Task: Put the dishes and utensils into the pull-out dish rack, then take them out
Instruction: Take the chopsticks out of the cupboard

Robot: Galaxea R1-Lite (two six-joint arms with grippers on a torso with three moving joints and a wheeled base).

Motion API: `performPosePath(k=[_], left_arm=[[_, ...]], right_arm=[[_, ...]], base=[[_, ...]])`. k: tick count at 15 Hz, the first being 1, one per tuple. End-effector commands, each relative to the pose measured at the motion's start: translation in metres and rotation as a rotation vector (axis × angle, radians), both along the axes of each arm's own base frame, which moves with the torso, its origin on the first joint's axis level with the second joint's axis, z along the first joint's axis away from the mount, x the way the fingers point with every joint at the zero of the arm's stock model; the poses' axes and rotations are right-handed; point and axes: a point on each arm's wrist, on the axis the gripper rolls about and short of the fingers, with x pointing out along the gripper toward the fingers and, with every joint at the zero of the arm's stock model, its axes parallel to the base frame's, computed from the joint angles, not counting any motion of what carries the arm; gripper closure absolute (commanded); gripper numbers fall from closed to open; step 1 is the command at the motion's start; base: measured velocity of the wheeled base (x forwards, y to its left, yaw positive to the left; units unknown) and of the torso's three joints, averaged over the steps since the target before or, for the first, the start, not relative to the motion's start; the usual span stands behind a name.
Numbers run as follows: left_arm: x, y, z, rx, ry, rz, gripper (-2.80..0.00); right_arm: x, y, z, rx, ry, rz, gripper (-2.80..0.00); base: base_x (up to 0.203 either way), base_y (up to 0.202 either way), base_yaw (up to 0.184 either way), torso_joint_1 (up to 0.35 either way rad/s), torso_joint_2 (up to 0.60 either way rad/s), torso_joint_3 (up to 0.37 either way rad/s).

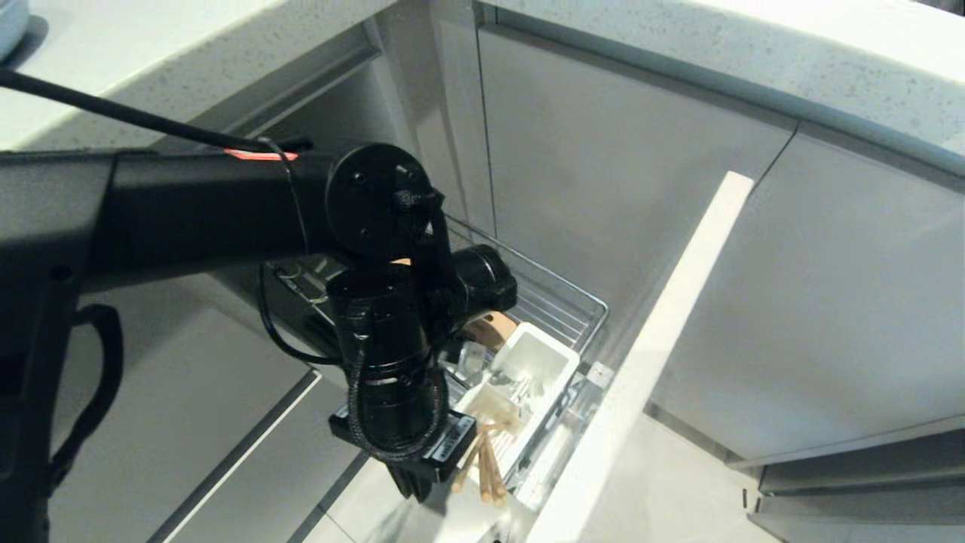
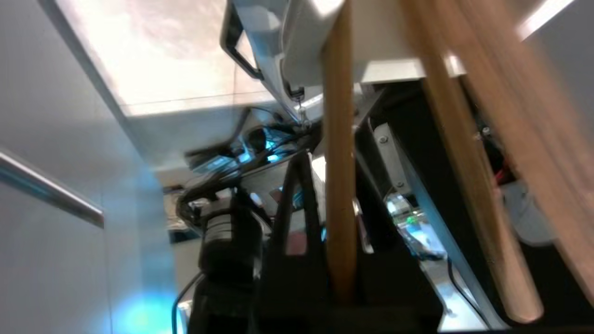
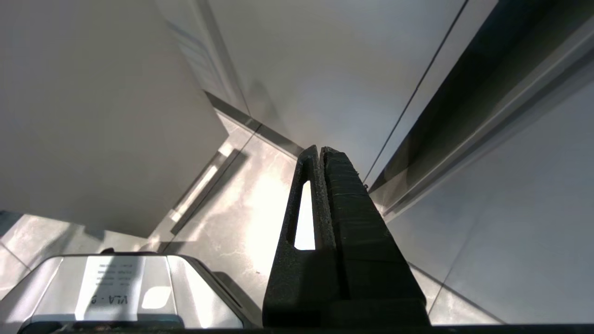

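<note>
Low at the rack's (image 1: 573, 290) front edge — left jaws (image 2: 341, 278) clamp one chopstick (image 2: 338, 153); right jaws (image 3: 321, 155) closed, empty.

Even indoor light, bright glare off the floor (image 3: 260, 218), left arm (image 1: 188, 211) a dark silhouette, chopsticks (image 2: 338, 162) blurred and smeared up close, blue flare beside them, cabinet fronts (image 1: 618, 166) softly shaded

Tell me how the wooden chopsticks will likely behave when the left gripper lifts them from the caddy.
The chopsticks look slim, straight and stiff, so probably light. The left gripper seems shut on one stick only; the others may stay in the white utensil caddy or slip. Smooth, rounded wood could pivot between the fingers.
</note>
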Motion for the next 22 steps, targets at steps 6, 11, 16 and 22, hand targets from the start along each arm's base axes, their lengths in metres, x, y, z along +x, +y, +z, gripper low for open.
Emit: performPosePath(k=[6, 11, 16, 22], left_arm=[[-0.016, 0.004, 0.022, -0.119, 0.000, -0.014, 0.00], [-0.036, 0.018, 0.045, -0.141, -0.031, -0.011, 0.00], [-0.063, 0.036, 0.075, -0.205, -0.114, -0.033, 0.00], [-0.095, 0.063, 0.105, -0.272, -0.238, -0.040, 0.00]], right_arm=[[0.000, 0.000, 0.000, 0.000, 0.000, -0.001, 0.00], [0.000, 0.000, 0.000, 0.000, 0.000, 0.000, 0.00], [0.000, 0.000, 0.000, 0.000, 0.000, 0.000, 0.00], [0.000, 0.000, 0.000, 0.000, 0.000, 0.000, 0.00]], base=[[0.000, 0.000, 0.000, 0.000, 0.00, 0.000], [0.000, 0.000, 0.000, 0.000, 0.00, 0.000], [0.000, 0.000, 0.000, 0.000, 0.00, 0.000], [0.000, 0.000, 0.000, 0.000, 0.00, 0.000]])
